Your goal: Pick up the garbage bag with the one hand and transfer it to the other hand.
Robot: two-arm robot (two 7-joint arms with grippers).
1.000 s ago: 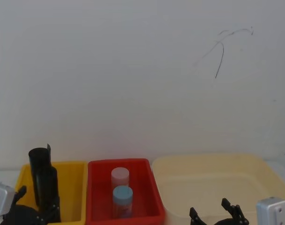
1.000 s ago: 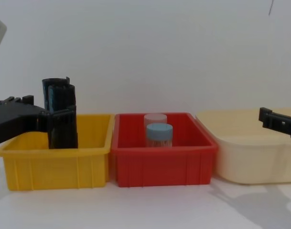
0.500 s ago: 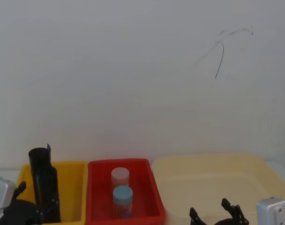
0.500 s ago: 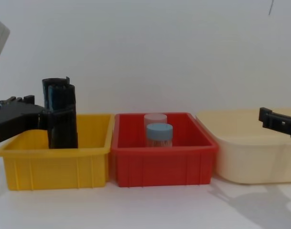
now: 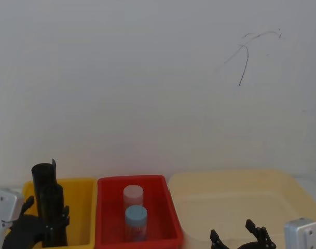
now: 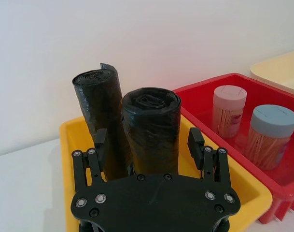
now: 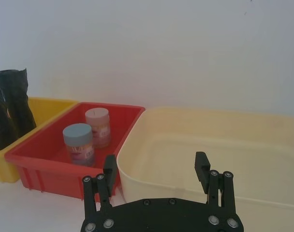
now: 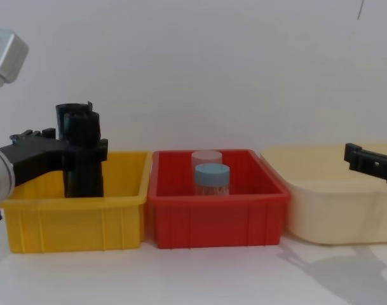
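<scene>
The left fingers [image 6: 195, 141] are spread, one on each side of the bag [image 6: 150, 130], with a thin gap showing on both sides. They straddle it but do not yet pinch. Over the last second the left gripper [image 6: 147, 141] has slid a little higher and farther forward along the bag, while the bag's top sits at the same level. I judge the grasp is still being lined up and the lift has not begun.

The bag stands upright in the yellow bin [image 8: 72, 202], just in front of a second roll [image 6: 97, 104]. Both are matte black, crinkled plastic wound into tight columns, and a loose flap sticks up from the second one.

The right gripper [image 7: 155, 166] hangs near the cream bin [image 8: 333, 190], fingers apart and empty. The red bin [image 8: 215, 198] between them holds two clear jars [image 8: 211, 180]. All three bins are smooth, hard plastic on a white counter [image 8: 199, 273].
</scene>
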